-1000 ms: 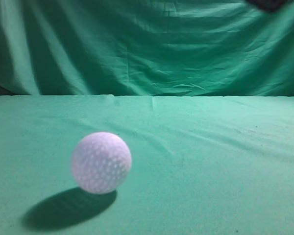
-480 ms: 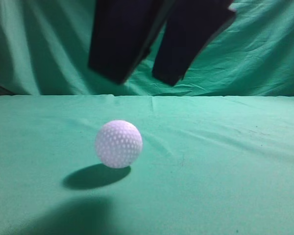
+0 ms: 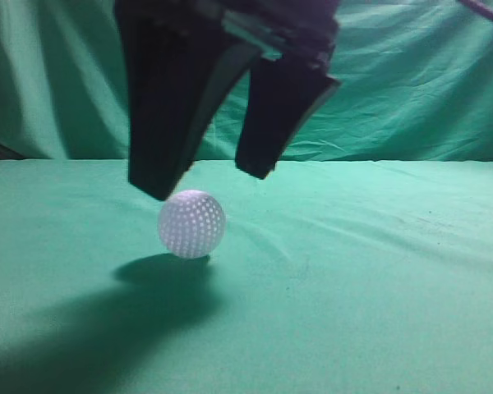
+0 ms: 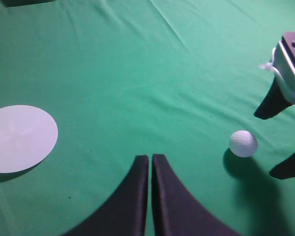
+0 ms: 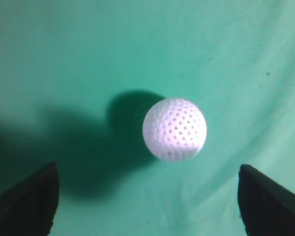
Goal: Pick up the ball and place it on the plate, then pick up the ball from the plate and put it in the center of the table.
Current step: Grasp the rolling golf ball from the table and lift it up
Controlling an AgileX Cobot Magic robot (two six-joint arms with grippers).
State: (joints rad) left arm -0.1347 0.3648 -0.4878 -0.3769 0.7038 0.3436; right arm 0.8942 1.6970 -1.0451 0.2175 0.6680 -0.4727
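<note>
The white dimpled ball (image 3: 191,223) lies on the green table (image 3: 378,287). My right gripper (image 3: 207,182) is open. Its two black fingers hang just above the ball, one on each side, and touch nothing. In the right wrist view the ball (image 5: 174,129) sits ahead of the spread fingers of the right gripper (image 5: 147,196). In the left wrist view the ball (image 4: 243,143) lies at the right between the right gripper's fingers (image 4: 273,145). My left gripper (image 4: 150,157) is shut and empty, above bare cloth. The white round plate (image 4: 19,137) lies empty at the left.
A draped green cloth backdrop (image 3: 394,90) rises behind the table's far edge. The gripper casts a broad shadow on the cloth in front of the ball.
The ball has rolled to the right and away from the exterior camera, then slowed. The right gripper has come down from the top of the view to just above the ball.
</note>
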